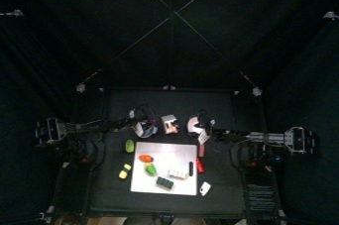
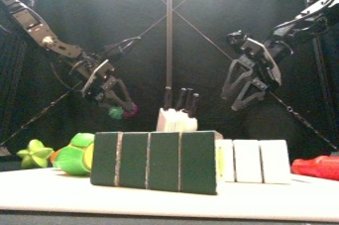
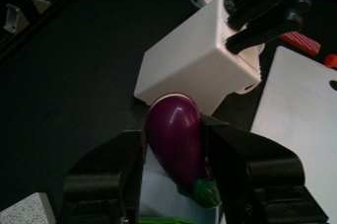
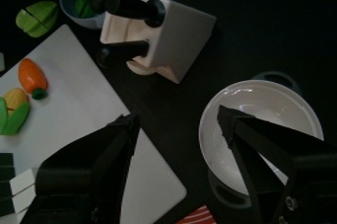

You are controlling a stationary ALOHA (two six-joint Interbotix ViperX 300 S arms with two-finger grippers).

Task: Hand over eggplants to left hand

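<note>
A row of dark green blocks (image 2: 153, 160) is seen nearest in the front view, with white blocks (image 2: 252, 160) beside it and a green toy (image 2: 73, 155) at the left end, all on the white board. Behind these, a white knife block (image 2: 176, 118) stands mid-table. Further back, both arms hang above the tabletop. The eggplant (image 3: 175, 139) is held lengthwise in the left gripper (image 3: 175, 164); its fingers (image 3: 116, 169) are closed partway against its sides, and its green stem end points toward the wrist. In the front view a purple patch (image 2: 117, 112) and the green stem are seen at that gripper. The right gripper (image 4: 178, 139) is spread wide and nothing is held in it; a white bowl (image 4: 263, 134) lies under it. The handover is judged already done. A slip is judged the main risk: the eggplant is smooth and rounded, gripped along its curved sides, so a jolt or loosening could let it slide out and drop near the knife block.
</note>
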